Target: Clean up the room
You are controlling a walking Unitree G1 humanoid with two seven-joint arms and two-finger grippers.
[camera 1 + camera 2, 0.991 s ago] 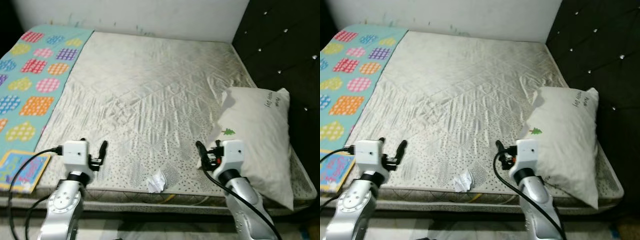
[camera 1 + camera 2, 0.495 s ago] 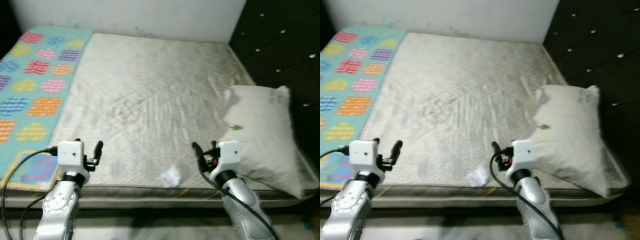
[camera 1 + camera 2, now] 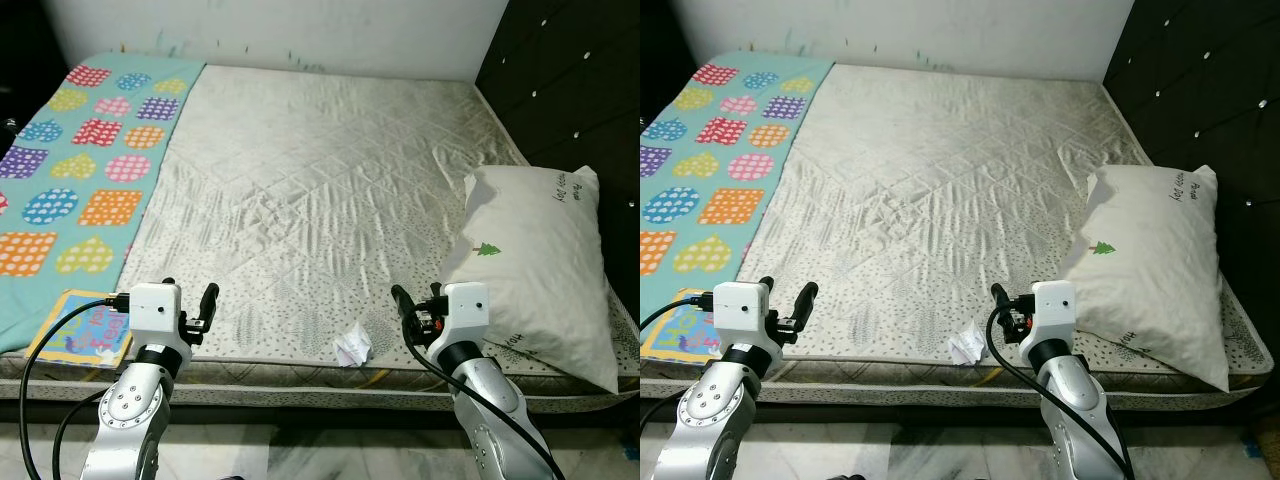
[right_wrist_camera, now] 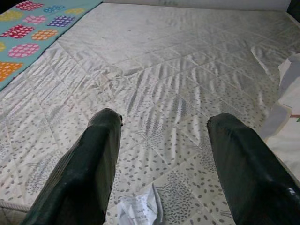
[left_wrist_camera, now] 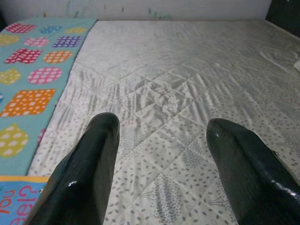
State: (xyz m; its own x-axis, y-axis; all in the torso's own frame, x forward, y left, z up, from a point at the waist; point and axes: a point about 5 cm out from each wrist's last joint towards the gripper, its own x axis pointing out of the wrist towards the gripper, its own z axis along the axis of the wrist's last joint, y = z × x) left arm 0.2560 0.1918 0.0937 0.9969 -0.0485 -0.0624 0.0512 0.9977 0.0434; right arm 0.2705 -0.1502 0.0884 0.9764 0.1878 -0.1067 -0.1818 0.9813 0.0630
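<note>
A crumpled white paper [image 3: 352, 345] lies on the grey quilted mattress [image 3: 320, 170], close to its near edge. In the right wrist view the paper [image 4: 138, 211] sits at the bottom, between the fingers. My right gripper [image 3: 416, 300] hovers over the near edge just right of the paper, open and holding nothing. My left gripper [image 3: 190, 298] is at the same edge further left, also open and holding nothing, and a colourful children's book [image 3: 75, 330] lies to its left. A white pillow [image 3: 540, 270] with a small green tree print rests on the bed's right side.
A teal blanket [image 3: 90, 160] with coloured hearts covers the bed's left strip. A dark tufted headboard [image 3: 570, 90] stands along the right, and a white wall [image 3: 280, 30] runs behind the bed. Pale floor [image 3: 300, 465] shows below the mattress edge.
The whole picture has shifted and sharpened, so the camera has moved. Both grippers stay open in the same pose. Paper, pillow and book lie where they were.
</note>
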